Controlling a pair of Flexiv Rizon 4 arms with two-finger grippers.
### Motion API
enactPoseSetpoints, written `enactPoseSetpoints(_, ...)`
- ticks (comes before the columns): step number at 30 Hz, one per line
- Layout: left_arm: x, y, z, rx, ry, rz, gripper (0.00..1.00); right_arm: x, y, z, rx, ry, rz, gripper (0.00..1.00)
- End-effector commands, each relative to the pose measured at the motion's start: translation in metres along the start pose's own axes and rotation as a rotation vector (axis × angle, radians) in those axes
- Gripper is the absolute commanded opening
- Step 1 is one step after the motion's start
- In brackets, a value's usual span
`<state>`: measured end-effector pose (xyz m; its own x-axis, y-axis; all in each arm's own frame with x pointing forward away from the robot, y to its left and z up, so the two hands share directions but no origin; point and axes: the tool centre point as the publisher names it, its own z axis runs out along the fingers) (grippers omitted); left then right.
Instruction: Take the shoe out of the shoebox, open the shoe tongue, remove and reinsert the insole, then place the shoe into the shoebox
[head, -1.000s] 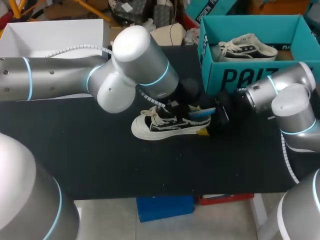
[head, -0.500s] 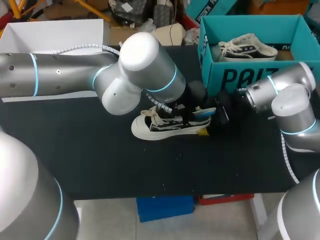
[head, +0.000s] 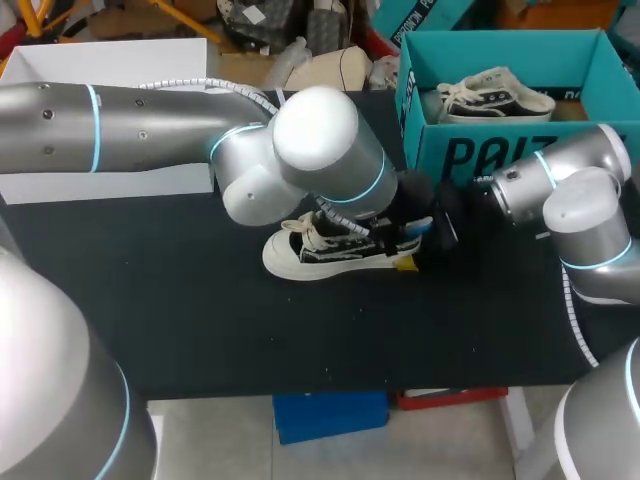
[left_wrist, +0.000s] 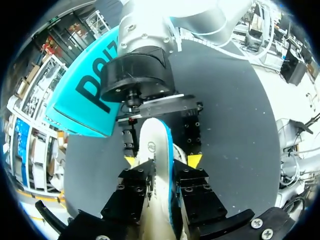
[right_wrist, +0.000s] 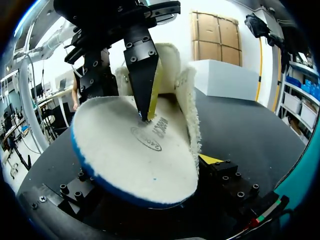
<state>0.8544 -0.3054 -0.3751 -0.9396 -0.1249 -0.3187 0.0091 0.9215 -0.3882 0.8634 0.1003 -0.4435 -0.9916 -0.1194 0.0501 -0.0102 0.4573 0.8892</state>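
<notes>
Head view first: the black-and-white sneaker (head: 320, 250) is out on the black counter (head: 200, 320), standing on its sole near the teal shoebox (head: 500, 150), heel end toward my right arm. A second, pale shoe (head: 495, 92) lies inside that shoebox. My left arm (head: 150, 140) reaches past the middle and its big wrist joint covers the heel. From up here all I get of the insole (head: 408, 228) is a sliver of blue edge between the two wrists. The right gripper (head: 425, 240) sits tucked in right at that heel.

The left wrist view fills the gap. The left gripper (left_wrist: 162, 167) has the insole running up between its jaws, with the black fingers (left_wrist: 192, 192) pressed against it from both sides, so it is gripping it. Straight ahead, the right arm's black flange (left_wrist: 137, 75) faces me, with the shoebox wall beside it.

The right wrist view gives the other face. The insole's white fleecy top, rimmed in blue, spreads broad over my right gripper, and one left finger (right_wrist: 142, 75) comes down with its tip on that fleece. Behind it stands the sneaker's fleecy collar (right_wrist: 187, 95). The insole hides most of the right jaws, so I can't tell whether they grip or stand open.
</notes>
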Motion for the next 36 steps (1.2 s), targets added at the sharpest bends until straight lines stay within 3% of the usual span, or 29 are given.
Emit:
enactPoseSetpoints(1, 0.002, 0.0, -0.002, -0.017, -0.039, -0.005, 0.22, 0.001, 0.0, 0.0, 0.002, -0.002, 0.002, 0.0)
enactPoseSetpoints(29, -0.001, 0.01, 0.015, -0.057, -0.097, -0.043, 0.19, 0.001, 0.0, 0.0, 0.002, -0.002, 0.002, 0.0)
enactPoseSetpoints(33, -0.003, 0.01, 0.015, -0.059, -0.106, -0.06, 0.0, 0.001, 0.0, 0.0, 0.002, -0.002, 0.002, 0.0)
enactPoseSetpoints(36, -0.004, 0.01, 0.014, -0.056, -0.108, -0.062, 0.0, 0.001, 0.0, 0.0, 0.002, -0.002, 0.002, 0.0)
